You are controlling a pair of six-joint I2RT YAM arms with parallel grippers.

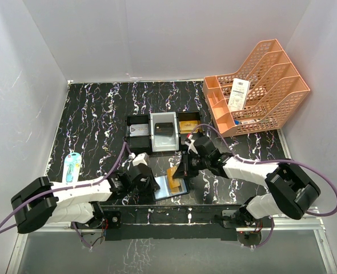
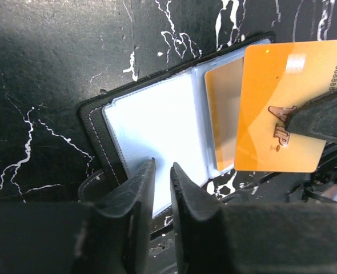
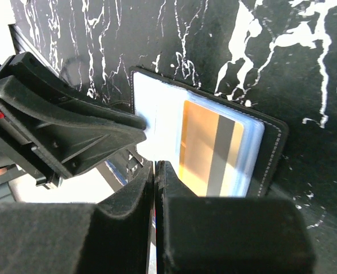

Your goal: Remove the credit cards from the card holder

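The left hand (image 2: 163, 165) is nearly closed, with only a thin slit between its fingers and nothing seen in that slit. Its tips press down on the pale left panel of the card holder (image 2: 151, 120). The holder lies spread open on the black marbled worktop (image 2: 43, 57), near the front edge between the two arms. In its right panel a striped credit card (image 2: 223, 114) sits inside a clear slot. Just left of that, a gold-orange credit card (image 2: 271, 91) is lifted clear above the holder's middle. The right hand (image 3: 156, 165) is clamped tight on it, and the card shows edge-on between the fingers.
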